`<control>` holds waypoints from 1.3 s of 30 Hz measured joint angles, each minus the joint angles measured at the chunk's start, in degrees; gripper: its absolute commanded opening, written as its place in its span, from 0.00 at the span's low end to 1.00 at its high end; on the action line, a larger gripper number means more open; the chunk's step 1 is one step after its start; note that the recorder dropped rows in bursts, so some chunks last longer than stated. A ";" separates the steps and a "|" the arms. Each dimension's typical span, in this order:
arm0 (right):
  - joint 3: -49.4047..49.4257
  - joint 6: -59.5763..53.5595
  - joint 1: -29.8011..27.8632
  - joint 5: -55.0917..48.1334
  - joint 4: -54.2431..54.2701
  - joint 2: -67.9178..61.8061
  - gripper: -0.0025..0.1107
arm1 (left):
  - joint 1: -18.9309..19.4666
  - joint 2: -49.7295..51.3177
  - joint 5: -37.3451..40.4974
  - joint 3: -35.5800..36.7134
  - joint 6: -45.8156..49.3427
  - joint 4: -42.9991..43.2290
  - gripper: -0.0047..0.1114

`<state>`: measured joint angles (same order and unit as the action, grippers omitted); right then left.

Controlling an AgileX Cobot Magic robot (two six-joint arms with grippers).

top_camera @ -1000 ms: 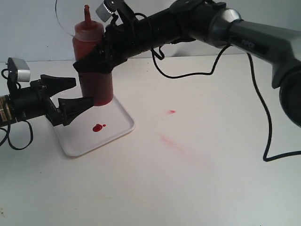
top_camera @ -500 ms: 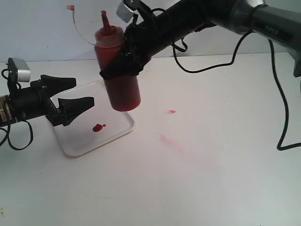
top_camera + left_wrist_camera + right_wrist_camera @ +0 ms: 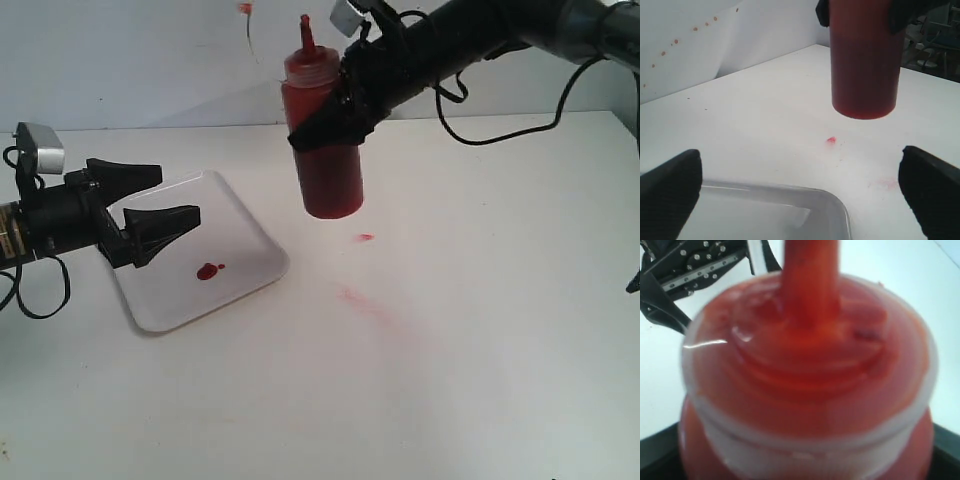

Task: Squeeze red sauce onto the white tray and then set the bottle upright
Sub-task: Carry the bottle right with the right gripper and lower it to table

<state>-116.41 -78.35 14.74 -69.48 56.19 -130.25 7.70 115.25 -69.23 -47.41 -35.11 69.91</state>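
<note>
Red sauce (image 3: 208, 271) already sits on the tray (image 3: 245, 240), so squeezing looks done. Right tool (image 3: 328, 125) grasps the bottle (image 3: 331, 185) upright above the counter (image 3: 450, 350), unplaced; left tool (image 3: 170, 196) gapes empty.

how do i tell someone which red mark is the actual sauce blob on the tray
Find the white tray by the left tool. Near its middle sits the red sauce, a glossy bright blob with a tiny droplet beside it. Unlike the small red spot and faint pink smear, it lies inside the rim, not on bare table.
</note>
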 measured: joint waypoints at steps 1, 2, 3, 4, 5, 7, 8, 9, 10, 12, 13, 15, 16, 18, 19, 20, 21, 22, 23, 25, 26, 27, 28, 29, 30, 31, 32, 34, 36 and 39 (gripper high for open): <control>1.43 -0.79 -0.84 0.00 0.00 0.04 0.02 | 0.00 0.00 0.00 0.00 0.00 0.00 0.94; 2.52 -1.48 -1.42 0.00 0.00 0.13 0.02 | 0.00 0.00 0.00 0.00 0.00 0.00 0.94; 4.08 -2.57 -2.03 0.00 0.15 0.13 0.02 | 0.00 0.00 0.00 0.00 0.00 0.00 0.94; 5.86 -3.86 -2.93 0.00 0.41 0.26 0.02 | 0.00 0.00 0.00 0.00 0.00 0.00 0.94; 8.00 -5.73 -3.52 0.00 0.80 0.39 0.02 | 0.00 0.00 0.00 0.00 0.00 0.00 0.94; 13.07 -10.78 -4.93 0.24 2.28 1.05 0.02 | 0.00 0.00 0.00 0.00 0.00 0.00 0.94; 15.37 -13.30 -5.41 0.51 3.43 1.84 0.02 | 0.00 0.00 0.00 0.00 0.00 0.00 0.94; 18.45 -16.65 -6.05 0.77 4.77 2.81 0.02 | 0.00 0.00 0.00 0.00 0.00 0.00 0.94; 21.68 -20.11 -6.48 0.90 6.36 4.14 0.02 | 0.00 0.00 0.00 0.00 0.00 0.00 0.94; 27.69 -26.43 -7.28 1.03 9.33 7.24 0.02 | 0.00 0.00 0.00 0.00 0.00 0.00 0.94; 30.98 -30.16 -7.62 1.13 10.52 9.21 0.02 | 0.00 0.00 0.00 0.00 0.00 0.00 0.94; 36.87 -37.45 -8.15 0.92 13.07 12.49 0.02 | 0.00 0.00 0.00 0.00 0.00 0.00 0.94; 39.28 -39.84 -8.28 0.86 14.14 14.02 0.02 | 0.00 0.00 0.00 0.00 0.00 0.00 0.94; 42.90 -42.19 -8.41 0.86 15.24 16.21 0.02 | 0.00 0.00 0.00 0.00 0.00 0.00 0.94; 44.54 -42.93 -8.41 0.86 15.52 16.86 0.02 | 0.00 0.00 0.00 0.00 0.00 0.00 0.94; 45.93 -43.39 -8.41 0.86 15.65 17.19 0.02 | 0.00 0.00 0.00 0.00 0.00 0.00 0.94; 46.86 -43.51 -8.41 0.86 15.65 17.31 0.02 | 0.00 0.00 0.00 0.00 0.00 0.00 0.94; 47.89 -43.59 -8.41 0.86 15.65 17.42 0.02 | 0.00 0.00 0.00 0.00 0.00 0.00 0.94; 48.88 -43.65 -8.41 1.02 15.78 17.51 0.02 | 0.00 0.00 0.00 0.00 0.00 0.00 0.94; 51.02 -43.75 -8.41 1.40 17.03 18.14 0.02 | 0.00 0.00 0.00 0.00 0.00 0.00 0.94; 52.50 -43.75 -8.41 1.53 18.20 18.45 0.02 | 0.00 0.00 0.00 0.00 0.00 0.00 0.94; 54.09 -43.75 -8.41 1.53 19.02 18.78 0.02 | 0.00 0.00 0.00 0.00 0.00 0.00 0.94; 55.69 -43.75 -8.44 1.61 19.88 19.35 0.02 | 0.00 0.00 0.00 0.00 0.00 0.00 0.94; 57.25 -43.75 -8.44 1.61 20.18 19.84 0.02 | 0.00 0.00 0.00 0.00 0.00 0.00 0.94; 58.45 -43.75 -8.44 1.77 20.36 20.35 0.02 | 0.00 0.00 0.00 0.00 0.17 0.00 0.94; 59.86 -43.75 -8.44 2.24 20.48 20.86 0.02 | 0.00 0.00 0.00 0.00 0.30 0.00 0.94; 61.14 -43.75 -8.44 2.93 20.63 21.25 0.02 | 0.00 0.00 0.00 0.00 0.41 0.00 0.94; 63.05 -43.75 -8.44 4.52 20.63 21.86 0.02 | 0.00 0.00 0.00 0.00 0.56 0.00 0.94; 64.20 -43.75 -8.44 6.02 20.85 22.10 0.02 | 0.00 0.00 0.00 0.00 0.56 0.00 0.94; 64.64 -43.75 -8.09 7.91 22.30 22.10 0.02 | 0.00 0.00 0.00 0.00 0.56 0.00 0.94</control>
<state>-51.77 -122.11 6.65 -61.58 78.50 -108.14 7.70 115.25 -69.23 -47.41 -34.55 69.91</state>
